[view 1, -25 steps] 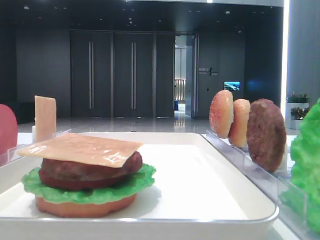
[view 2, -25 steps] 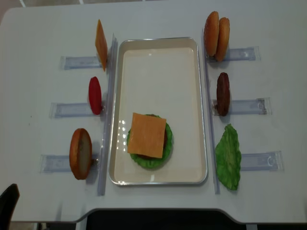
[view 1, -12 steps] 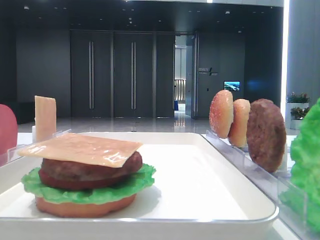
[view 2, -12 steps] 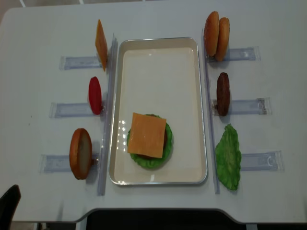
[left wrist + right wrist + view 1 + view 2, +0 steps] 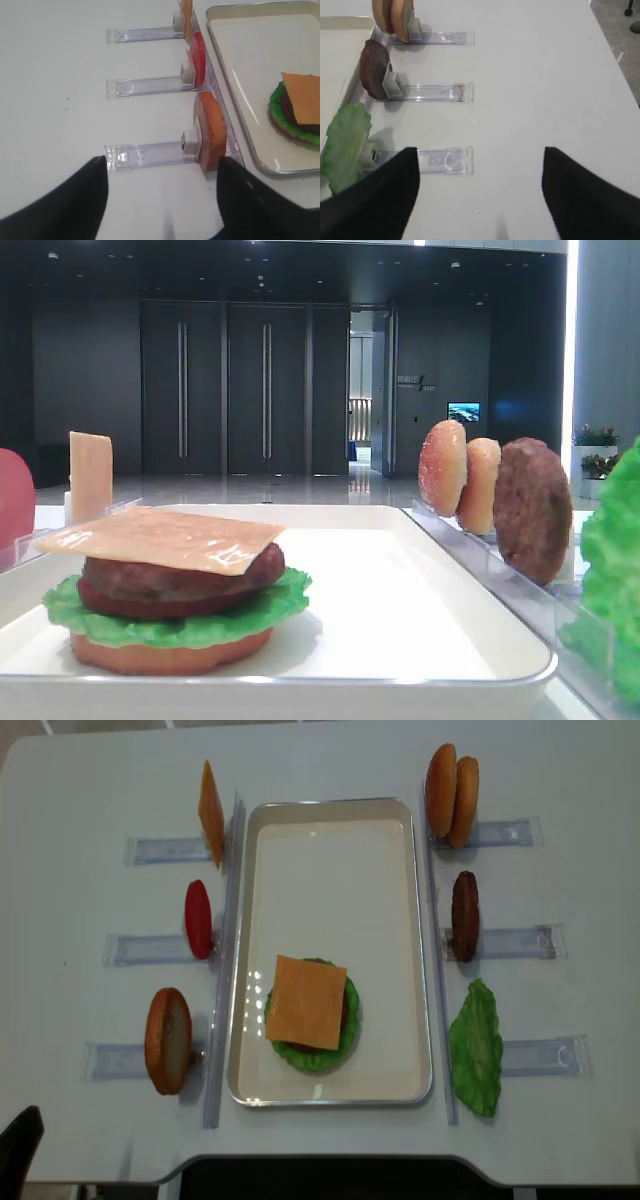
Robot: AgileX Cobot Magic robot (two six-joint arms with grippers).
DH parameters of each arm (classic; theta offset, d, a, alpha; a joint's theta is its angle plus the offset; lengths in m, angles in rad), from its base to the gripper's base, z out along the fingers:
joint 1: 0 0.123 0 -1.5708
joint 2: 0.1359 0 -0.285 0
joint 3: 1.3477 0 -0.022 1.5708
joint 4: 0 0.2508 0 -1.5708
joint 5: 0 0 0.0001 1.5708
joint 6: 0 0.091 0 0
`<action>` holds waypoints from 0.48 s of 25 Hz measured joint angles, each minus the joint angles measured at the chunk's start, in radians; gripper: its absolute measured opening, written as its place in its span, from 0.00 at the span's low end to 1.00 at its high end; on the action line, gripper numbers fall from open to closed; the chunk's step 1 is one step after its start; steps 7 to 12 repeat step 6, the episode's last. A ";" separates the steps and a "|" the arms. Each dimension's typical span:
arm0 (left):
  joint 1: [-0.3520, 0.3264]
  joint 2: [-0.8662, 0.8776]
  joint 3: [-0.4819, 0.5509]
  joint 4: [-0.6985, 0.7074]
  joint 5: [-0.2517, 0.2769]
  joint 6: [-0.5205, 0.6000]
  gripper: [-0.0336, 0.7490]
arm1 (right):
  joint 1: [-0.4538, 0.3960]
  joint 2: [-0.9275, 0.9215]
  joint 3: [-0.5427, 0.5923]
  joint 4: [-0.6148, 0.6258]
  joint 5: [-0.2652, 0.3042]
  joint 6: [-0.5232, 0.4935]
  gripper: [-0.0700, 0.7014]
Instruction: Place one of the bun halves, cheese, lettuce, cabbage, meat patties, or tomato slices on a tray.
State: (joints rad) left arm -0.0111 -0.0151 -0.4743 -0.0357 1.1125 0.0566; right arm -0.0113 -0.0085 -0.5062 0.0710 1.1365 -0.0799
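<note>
Grippers first: your left gripper (image 5: 162, 200) hangs low over the near-left table edge with its two black fingers (image 5: 60, 205) spread wide and nothing between them, and your right gripper (image 5: 477, 195) shows the same on the near-right side, dark fingers (image 5: 590, 200) well apart over bare table, grasping nothing.

Just ahead of your left gripper, a round golden-tan bun half (image 5: 167, 1040) stands on edge at the end of a clear plastic slotted rack (image 5: 150, 152), just beside the tray's left rim. On your right, a bright green ruffled lettuce leaf (image 5: 475, 1047) leans at the end of its own clear rack, close to the right rim.

Between them lies the large white rectangular tray (image 5: 330, 850) with a low raised rim. In its near half you have a stack: a tan bun half at the bottom (image 5: 165, 652), green lettuce (image 5: 180, 625), a dark-brown patty (image 5: 175, 585), and on top the thin pale yellow-orange square cheese slice (image 5: 306, 1002), lying flat and turned a little out of line with the tray.

Farther back, you see a flat red tomato slice (image 5: 198, 918) upright on the left and a dark-brown bumpy meat patty (image 5: 464, 915) upright on the right. At the far end, a second orange cheese slice (image 5: 210, 813) stands on the left, and two bun halves (image 5: 451, 794) stand touching each other on the right.
</note>
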 joint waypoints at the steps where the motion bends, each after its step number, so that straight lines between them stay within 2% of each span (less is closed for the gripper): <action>1: 0.000 0.000 0.000 -0.001 0.000 0.000 0.70 | 0.000 0.000 0.000 0.000 0.000 0.000 0.73; 12: 0.000 0.000 0.000 -0.005 0.000 0.001 0.70 | 0.000 0.000 0.000 0.000 0.000 0.000 0.73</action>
